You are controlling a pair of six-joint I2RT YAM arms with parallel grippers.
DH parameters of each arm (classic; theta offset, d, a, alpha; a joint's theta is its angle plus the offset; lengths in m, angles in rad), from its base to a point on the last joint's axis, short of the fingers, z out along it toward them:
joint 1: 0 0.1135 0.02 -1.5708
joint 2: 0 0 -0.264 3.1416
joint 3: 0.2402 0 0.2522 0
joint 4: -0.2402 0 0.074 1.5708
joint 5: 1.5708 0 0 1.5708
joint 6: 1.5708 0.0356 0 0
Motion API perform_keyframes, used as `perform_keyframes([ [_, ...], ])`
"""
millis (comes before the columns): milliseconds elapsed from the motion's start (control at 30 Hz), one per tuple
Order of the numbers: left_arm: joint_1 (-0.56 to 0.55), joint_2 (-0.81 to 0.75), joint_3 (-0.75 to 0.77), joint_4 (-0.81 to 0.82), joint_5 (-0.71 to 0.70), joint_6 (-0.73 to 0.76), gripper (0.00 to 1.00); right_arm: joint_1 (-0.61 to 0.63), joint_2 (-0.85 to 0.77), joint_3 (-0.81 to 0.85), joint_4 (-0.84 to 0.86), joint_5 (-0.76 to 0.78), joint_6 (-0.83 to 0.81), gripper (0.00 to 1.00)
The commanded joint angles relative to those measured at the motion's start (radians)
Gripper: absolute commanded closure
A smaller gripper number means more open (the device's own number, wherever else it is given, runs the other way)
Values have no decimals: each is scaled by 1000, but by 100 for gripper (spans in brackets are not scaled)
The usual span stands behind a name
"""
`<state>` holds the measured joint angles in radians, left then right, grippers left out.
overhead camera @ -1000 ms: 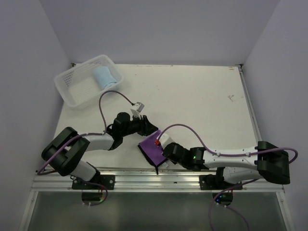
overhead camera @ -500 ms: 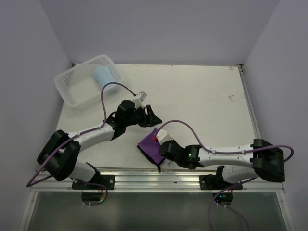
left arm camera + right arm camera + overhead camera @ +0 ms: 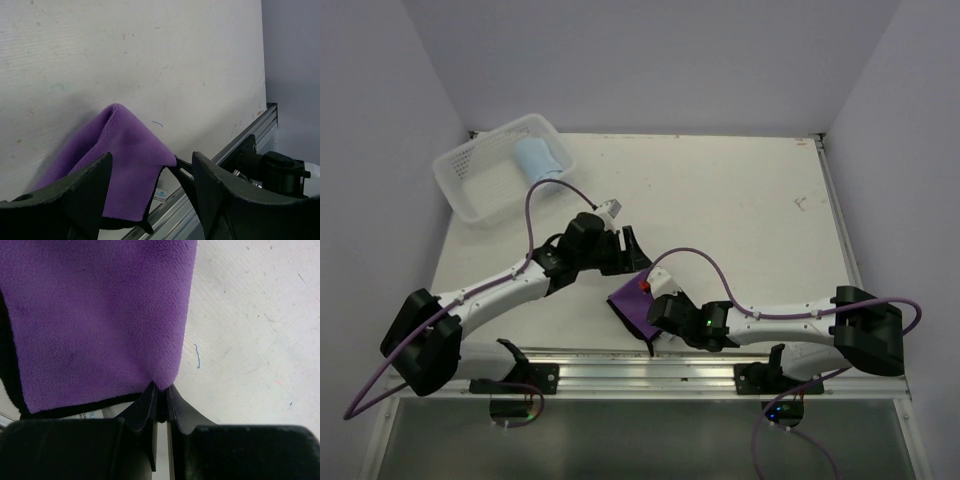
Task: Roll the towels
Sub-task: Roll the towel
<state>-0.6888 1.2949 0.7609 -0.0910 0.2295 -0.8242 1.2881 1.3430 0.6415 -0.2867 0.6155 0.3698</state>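
Observation:
The purple towel [image 3: 630, 306] lies folded near the table's front edge, its dark face showing as a thin black rim [image 3: 75, 407]. My right gripper [image 3: 162, 390] is shut on that towel's right corner. My left gripper [image 3: 631, 250] hovers just beyond the towel, open; its fingers [image 3: 87, 187] frame the purple towel [image 3: 122, 160] without touching it. The light blue towel [image 3: 537, 158] sits rolled inside the white basket [image 3: 470, 185] at the far left.
A metal rail [image 3: 650, 362] runs along the table's near edge, close under the purple towel. A small printed label [image 3: 161, 193] lies beside the rail. Walls close in the table on the left, far and right sides.
My left gripper has drawn back from the purple towel and spread its jaws wider. My right gripper has barely moved, still pinching the towel's corner.

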Motion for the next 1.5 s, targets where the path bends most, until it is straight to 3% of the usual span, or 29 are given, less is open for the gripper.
perform_keyframes([
  [0, -15, 23, -40, 55, 13, -96, 31, -4, -4, 37, 23, 40, 47, 100],
  [433, -83, 187, 37, 120, -78, -188, 34, -1, -10, 23, 67, 38, 83, 100],
  [567, -109, 228, 84, 56, -117, -165, 34, 8, 11, 24, 80, 38, 159, 100],
  [933, -156, 366, 253, -99, -182, -67, 48, 46, 59, 34, 93, 90, 277, 100],
  [1133, -175, 362, 262, -173, -219, -30, 50, 46, 21, 14, 54, 181, 377, 100],
  [1467, -204, 383, 341, -277, -302, 19, 55, 45, 54, 15, 43, 182, 509, 100],
])
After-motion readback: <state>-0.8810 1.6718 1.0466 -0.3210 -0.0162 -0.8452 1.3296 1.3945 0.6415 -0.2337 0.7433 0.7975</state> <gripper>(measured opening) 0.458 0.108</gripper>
